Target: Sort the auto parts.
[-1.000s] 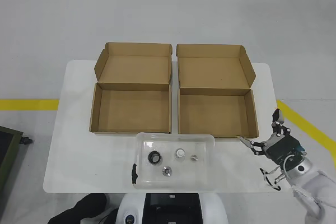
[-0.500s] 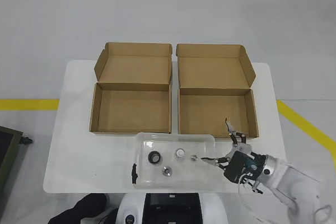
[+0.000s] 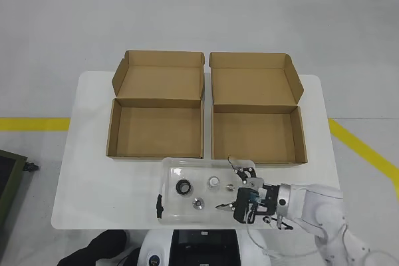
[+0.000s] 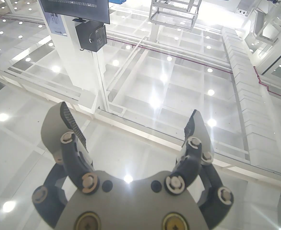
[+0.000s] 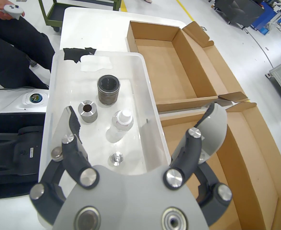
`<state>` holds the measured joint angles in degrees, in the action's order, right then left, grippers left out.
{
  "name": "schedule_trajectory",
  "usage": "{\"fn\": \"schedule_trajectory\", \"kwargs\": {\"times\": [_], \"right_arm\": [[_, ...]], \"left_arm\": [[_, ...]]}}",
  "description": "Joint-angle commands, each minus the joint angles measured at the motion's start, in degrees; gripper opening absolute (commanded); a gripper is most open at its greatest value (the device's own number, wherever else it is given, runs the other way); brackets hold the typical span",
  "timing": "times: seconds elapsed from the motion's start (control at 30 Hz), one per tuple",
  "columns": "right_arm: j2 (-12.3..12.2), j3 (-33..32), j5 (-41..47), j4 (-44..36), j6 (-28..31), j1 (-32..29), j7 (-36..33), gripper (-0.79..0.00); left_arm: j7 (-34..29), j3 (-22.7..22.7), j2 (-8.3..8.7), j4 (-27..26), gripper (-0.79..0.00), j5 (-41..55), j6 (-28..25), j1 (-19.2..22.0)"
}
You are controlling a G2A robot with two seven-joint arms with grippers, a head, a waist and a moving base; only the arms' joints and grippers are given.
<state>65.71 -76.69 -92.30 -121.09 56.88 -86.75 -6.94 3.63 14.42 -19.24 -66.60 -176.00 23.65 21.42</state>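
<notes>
Right gripper: jaws spread wide, grasping nothing, at the right end of the tray.
Left gripper: jaws released, empty, aimed at the ceiling.
Parts: dark bearing, steel bushing, white bottle and small steel piece, all in the tray, lower centre of the top view.
Cardboard boxes: two, open, just above the tray on the table.

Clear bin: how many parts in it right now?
4. Dark bearing nearest the taped end of the bin, silver bushing beside it, white-capped bottle mid-bin, small silver piece closest to the right pincer. Nothing looks hidden.
</notes>
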Motion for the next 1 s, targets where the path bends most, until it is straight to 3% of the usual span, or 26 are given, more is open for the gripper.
{"fn": "schedule_trajectory", "kwargs": {"times": [0.0,0.53,0.57,0.7,0.93,0.97], "right_arm": [[0.0,1.3,-0.1,0.7,0.2,0.5,-0.8,0.0],[-0.1,7.7,5.2,7.0,0.5,5.2,-11.9,0.0],[-0.1,8.0,5.5,7.4,0.3,5.5,-12.3,-0.046],[-0.1,8.9,6.2,8.6,-0.9,6.4,-13.8,-0.049],[-0.2,10.3,6.5,10.2,-2.5,8.0,-16.1,-0.175],[-0.2,10.4,6.6,10.5,-2.9,8.2,-16.3,-0.222]], "left_arm": [[0.0,0.0,0.0,0.0,0.0,0.0,0.0,0.0],[0.0,0.0,0.0,0.0,0.0,0.0,0.0,0.0],[0.0,0.0,0.0,0.0,0.0,0.0,0.0,0.0],[0.0,0.0,0.0,0.0,0.0,0.0,0.0,0.0],[0.0,0.0,0.0,0.0,0.0,0.0,0.0,0.0],[0.0,0.0,0.0,0.0,0.0,0.0,0.0,0.0]]}}
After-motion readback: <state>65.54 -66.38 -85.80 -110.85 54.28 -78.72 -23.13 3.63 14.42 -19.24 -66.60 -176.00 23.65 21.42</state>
